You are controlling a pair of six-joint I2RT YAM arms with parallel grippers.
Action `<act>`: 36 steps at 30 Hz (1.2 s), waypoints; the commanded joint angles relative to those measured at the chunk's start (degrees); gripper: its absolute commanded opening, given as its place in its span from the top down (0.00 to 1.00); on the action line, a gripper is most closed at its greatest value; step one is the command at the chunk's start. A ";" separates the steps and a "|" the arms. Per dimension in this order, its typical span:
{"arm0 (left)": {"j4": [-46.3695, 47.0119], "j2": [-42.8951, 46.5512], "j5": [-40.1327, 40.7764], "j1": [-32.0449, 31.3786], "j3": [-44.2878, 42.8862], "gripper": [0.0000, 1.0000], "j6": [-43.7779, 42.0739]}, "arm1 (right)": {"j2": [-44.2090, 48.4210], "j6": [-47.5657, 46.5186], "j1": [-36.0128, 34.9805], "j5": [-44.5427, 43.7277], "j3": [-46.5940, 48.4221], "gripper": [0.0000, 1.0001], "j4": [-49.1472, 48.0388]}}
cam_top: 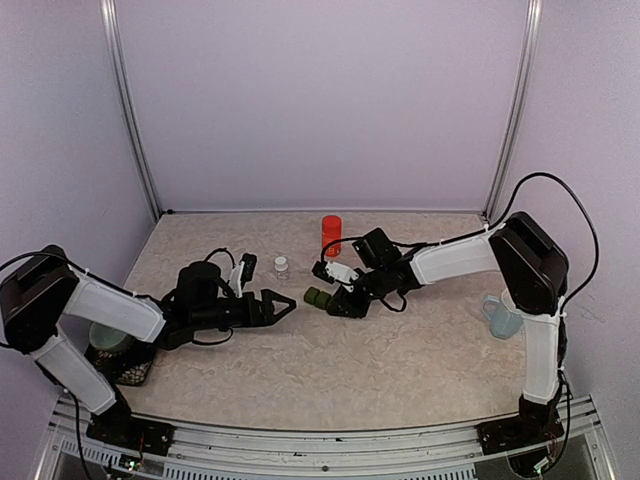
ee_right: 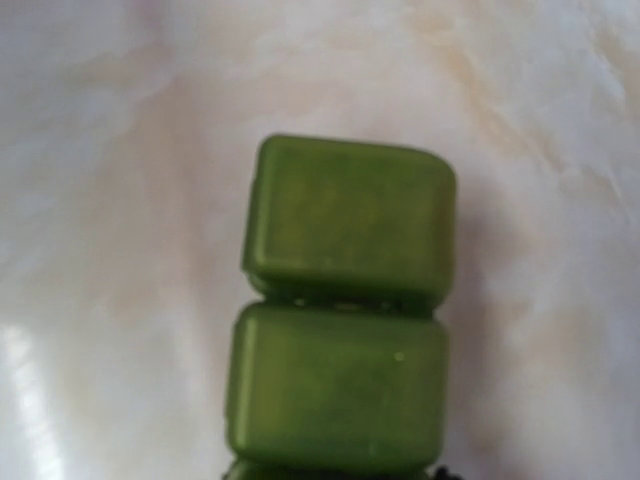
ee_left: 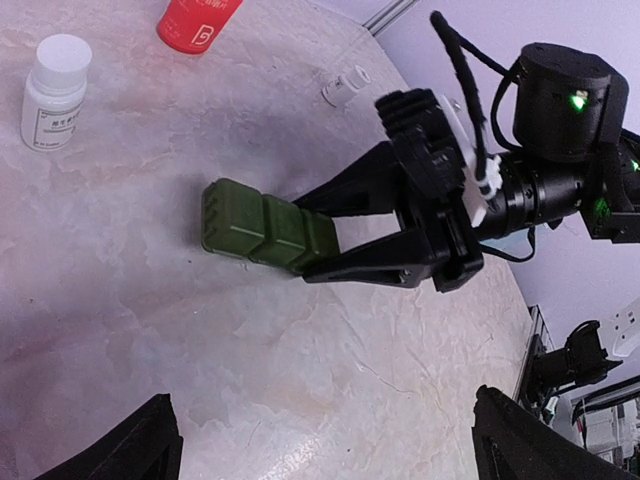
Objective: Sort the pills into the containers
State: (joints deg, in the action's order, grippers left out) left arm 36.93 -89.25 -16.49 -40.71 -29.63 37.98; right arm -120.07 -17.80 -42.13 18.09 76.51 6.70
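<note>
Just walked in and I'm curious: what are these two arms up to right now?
The right pincer sits around one end of a green pill box and appears to grip it. The box lies on the table with its lids shut. The left pincer is wide open and empty, hovering nearby. A white bottle and a red bottle stand further back, untouched.

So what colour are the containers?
The containers are olive green, lids included; the right wrist view shows it best.
</note>
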 commanded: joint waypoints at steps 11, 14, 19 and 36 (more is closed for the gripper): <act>6.96 -4.87 -11.77 1.93 -6.60 0.01 9.98 | 21.69 -9.07 -12.55 -16.13 -17.63 0.80 -16.37; 8.56 -4.79 -13.61 1.74 -6.80 0.06 11.39 | 23.29 -10.13 -14.50 -18.16 -18.99 0.80 -17.43; 9.84 -3.71 -15.33 1.14 -6.81 0.22 12.27 | 23.22 -10.41 -15.49 -21.59 -18.94 0.80 -17.77; 5.50 -0.99 -13.74 -0.29 -7.02 0.72 7.34 | 24.71 -11.57 -16.05 -20.93 -20.01 0.79 -18.57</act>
State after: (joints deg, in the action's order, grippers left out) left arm 42.61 -91.18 -29.28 -40.23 -35.29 48.01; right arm -97.27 -29.02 -57.30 -2.81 57.34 -10.66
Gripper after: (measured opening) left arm 0.312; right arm 0.363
